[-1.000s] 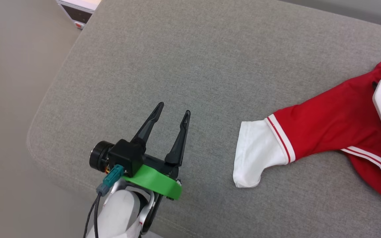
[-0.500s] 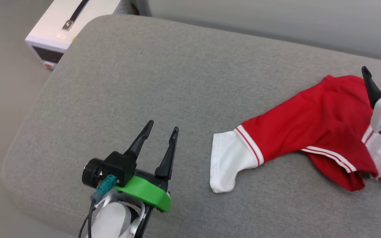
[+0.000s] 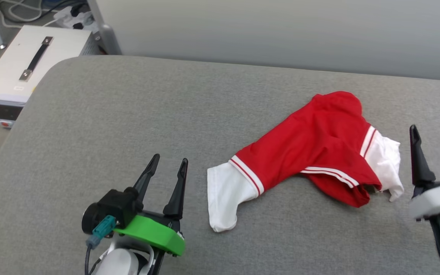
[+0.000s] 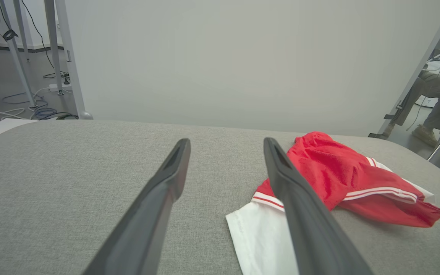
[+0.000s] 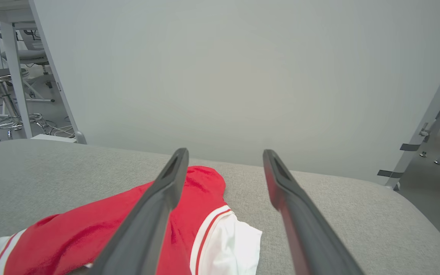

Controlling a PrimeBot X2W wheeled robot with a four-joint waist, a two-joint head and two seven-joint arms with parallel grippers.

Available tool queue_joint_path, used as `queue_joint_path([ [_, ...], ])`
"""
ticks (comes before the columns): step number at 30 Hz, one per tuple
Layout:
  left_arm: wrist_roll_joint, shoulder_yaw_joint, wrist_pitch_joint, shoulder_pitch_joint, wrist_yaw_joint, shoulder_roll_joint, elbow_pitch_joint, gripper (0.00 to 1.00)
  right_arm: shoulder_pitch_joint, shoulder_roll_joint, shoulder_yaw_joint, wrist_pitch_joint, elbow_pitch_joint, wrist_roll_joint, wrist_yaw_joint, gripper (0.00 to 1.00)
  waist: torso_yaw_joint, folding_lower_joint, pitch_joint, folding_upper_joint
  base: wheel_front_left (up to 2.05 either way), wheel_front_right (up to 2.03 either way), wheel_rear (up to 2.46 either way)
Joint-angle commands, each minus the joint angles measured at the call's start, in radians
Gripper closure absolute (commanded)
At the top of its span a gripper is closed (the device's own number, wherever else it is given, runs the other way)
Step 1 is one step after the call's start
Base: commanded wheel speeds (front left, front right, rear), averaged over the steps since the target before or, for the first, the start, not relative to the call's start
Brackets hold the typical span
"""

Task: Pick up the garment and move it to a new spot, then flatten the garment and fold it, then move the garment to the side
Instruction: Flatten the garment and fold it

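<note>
While the garment (image 3: 311, 152) lies bunched up on the grey cushion (image 3: 128, 114), between my left gripper (image 3: 170, 158) and my right gripper (image 3: 429, 127), both sets of jaws are spread wide and hold nothing. I think 3 jobs are left to do: flatten it, fold it, move it aside.

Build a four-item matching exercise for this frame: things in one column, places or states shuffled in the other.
1 garment
2 left claw
3 right claw
4 white box

A beyond the far left corner of the grey cushion
B open, off the garment's left end
C bunched up on the cushion
D open, off the garment's right end

Pairs: 1-C, 2-B, 3-D, 4-A
</note>
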Motion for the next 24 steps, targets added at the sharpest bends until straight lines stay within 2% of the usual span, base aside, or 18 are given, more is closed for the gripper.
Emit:
queue_joint_path([
  [1, -0.007, 0.009, -0.006, 0.02, -0.003, -0.009, -0.001, 0.0, 0.037, 0.024, -0.016, -0.014, -0.038, -0.019, -0.001, 0.0, -0.036, 0.0001, -0.015, -0.0001, 0.0, 0.0, 0.0],
  [6, -0.013, 0.049, -0.006, 0.038, -0.003, -0.026, -0.024, 0.0, 0.145, 0.087, -0.063, -0.065, -0.115, -0.084, -0.001, 0.0, -0.062, 0.0001, -0.007, -0.0001, 0.0, 0.0, 0.0],
  [12, 0.01, 0.05, -0.006, 0.052, -0.003, -0.037, -0.016, 0.0, 0.205, 0.153, -0.087, -0.095, -0.14, -0.092, -0.001, 0.0, -0.073, 0.0001, 0.004, -0.0001, 0.0, 0.0, 0.0],
  [20, 0.014, 0.006, -0.004, 0.015, -0.003, -0.017, 0.017, 0.0, 0.21, 0.161, -0.089, -0.09, -0.163, -0.086, -0.001, 0.0, -0.082, 0.0001, 0.029, -0.0001, 0.0, 0.0, 0.0],
  [21, 0.011, -0.003, 0.013, 0.008, -0.003, -0.013, 0.03, 0.0, 0.209, 0.16, -0.09, -0.088, -0.167, -0.085, -0.001, 0.0, -0.083, 0.0001, 0.032, -0.0001, 0.0, 0.0, 0.0],
  [24, 0.004, -0.04, 0.158, -0.022, -0.003, -0.004, 0.058, 0.0, 0.209, 0.16, -0.099, -0.08, -0.18, -0.085, -0.001, 0.0, -0.085, 0.0001, 0.041, -0.0001, 0.0, 0.0, 0.0],
])
